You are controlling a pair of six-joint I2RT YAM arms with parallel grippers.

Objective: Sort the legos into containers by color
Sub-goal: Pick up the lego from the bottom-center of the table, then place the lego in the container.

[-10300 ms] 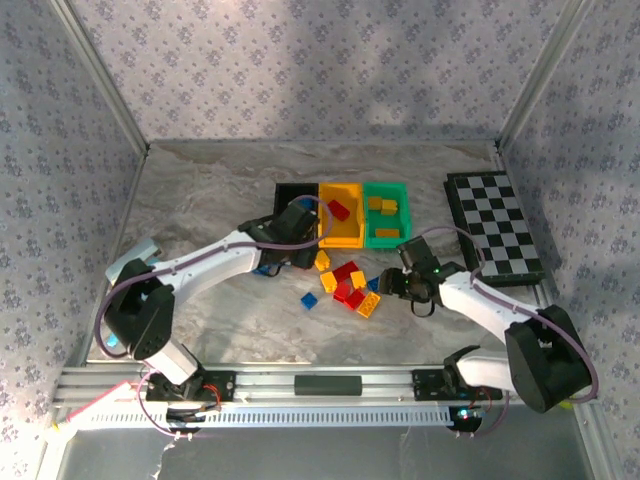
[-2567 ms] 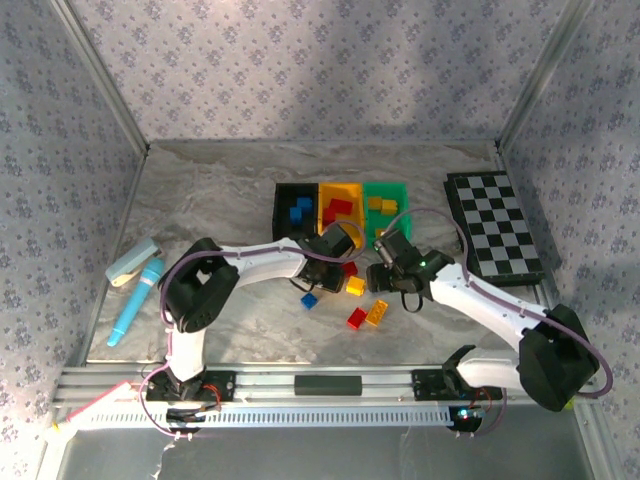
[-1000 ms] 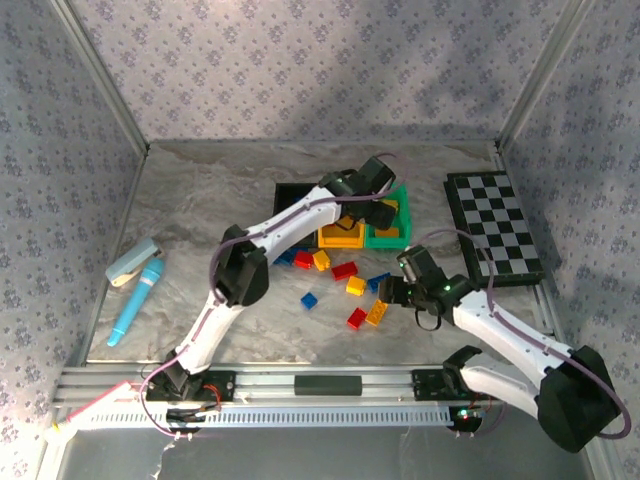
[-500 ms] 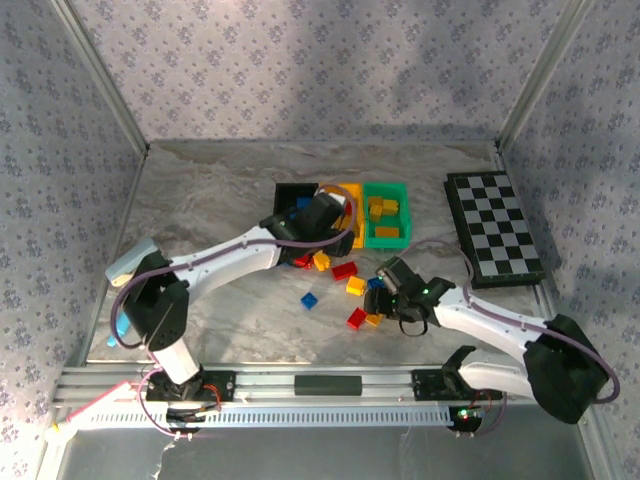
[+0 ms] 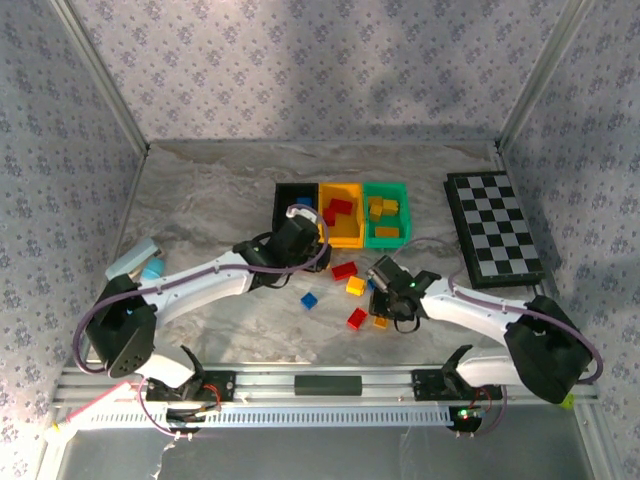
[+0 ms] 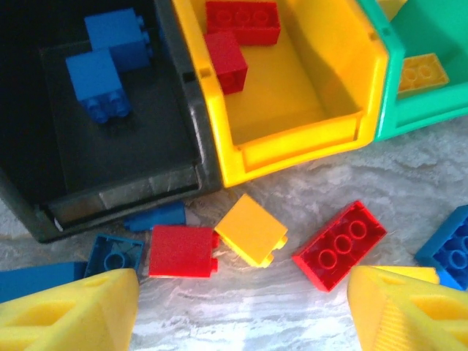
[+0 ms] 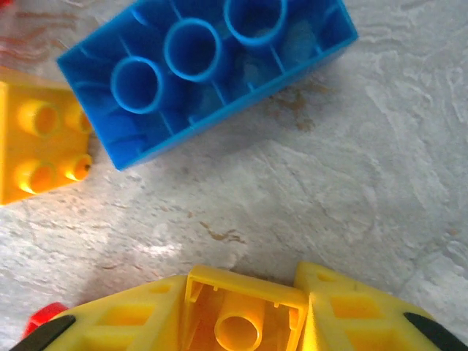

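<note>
Three bins stand side by side: black (image 5: 282, 192) with blue legos (image 6: 99, 80), orange-yellow (image 5: 345, 230) with red legos (image 6: 241, 22), green (image 5: 387, 237) with yellow ones (image 6: 423, 71). My left gripper (image 5: 290, 243) hovers open (image 6: 241, 322) just in front of the bins, above a red brick (image 6: 181, 251), a yellow brick (image 6: 251, 229) and a longer red brick (image 6: 340, 243). My right gripper (image 5: 385, 305) is down on the table, shut on a small yellow brick (image 7: 245, 311). Ahead of it lie an upturned blue brick (image 7: 205, 69) and a yellow brick (image 7: 40, 150).
Loose bricks lie on the marble between the arms: blue (image 5: 309, 300), red (image 5: 357, 319), yellow (image 5: 355, 286). Blue pieces (image 6: 153, 216) lie against the black bin's front wall. A checkerboard (image 5: 495, 228) lies at the right. A light-blue cylinder with white block (image 5: 140, 262) sits at the left.
My left gripper has pulled back from over the bins to the table in front of them. My right gripper has shifted slightly toward me and now holds a yellow brick.
</note>
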